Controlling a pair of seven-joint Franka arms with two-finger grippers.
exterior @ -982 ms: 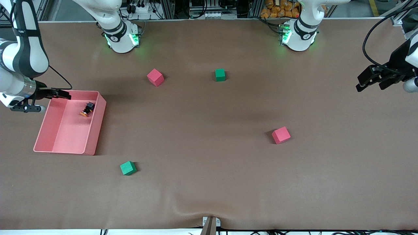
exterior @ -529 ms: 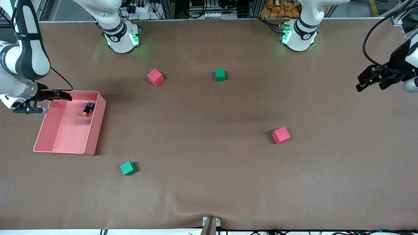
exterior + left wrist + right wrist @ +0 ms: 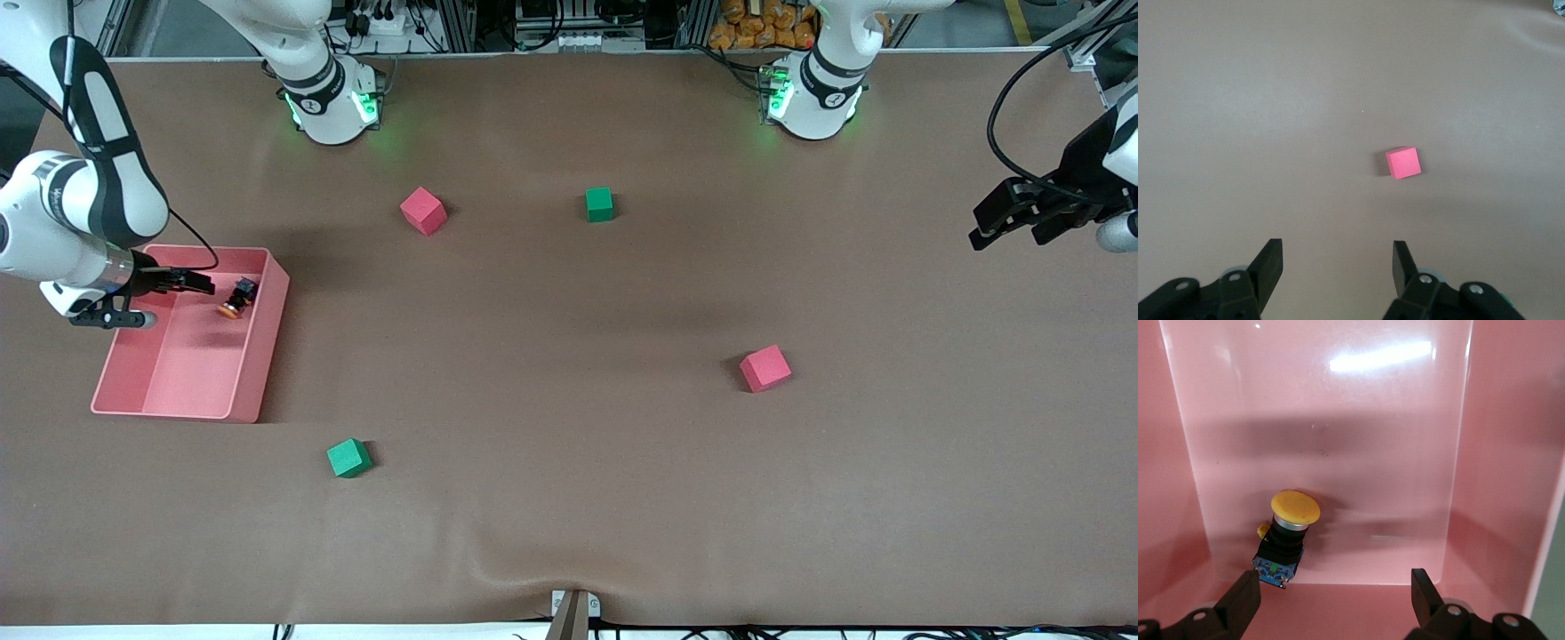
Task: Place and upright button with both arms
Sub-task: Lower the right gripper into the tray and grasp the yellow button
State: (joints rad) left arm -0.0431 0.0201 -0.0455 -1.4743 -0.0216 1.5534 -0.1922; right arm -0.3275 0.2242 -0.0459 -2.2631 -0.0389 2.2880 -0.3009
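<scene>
Brown sheet-covered surface (image 3: 569,498), wide, with a shallow wrinkle at the edge nearest the front camera; racks, cables and orange bundles line the edge where the arm bases stand. Two white arms with black bands: right arm (image 3: 84,204) reaching over the pink tray; left arm waiting at its own end of the surface, only its wrist and cable in view. Pink tray (image 3: 262,356), rectangular, open-topped, at the right arm's end of the surface. Right gripper (image 3: 191,282), black, over the tray's interior, fingers (image 3: 1241,597) spread wide apart with nothing between them, just beside the button. Left gripper (image 3: 1000,222), black, in the air over bare surface at the left arm's end, fingers (image 3: 1271,260) parted and holding nothing. Four foam cubes, well apart: red cube (image 3: 422,211) and green cube (image 3: 599,204) nearer the arm bases; second red cube (image 3: 765,368) toward the left arm's end, also seen in the left wrist view; second green cube (image 3: 348,458) nearer the front camera than the tray. Button (image 3: 237,297), smallest item, orange round cap on a short black body, lying on its side on the tray floor near the tray wall that faces the middle of the surface.
</scene>
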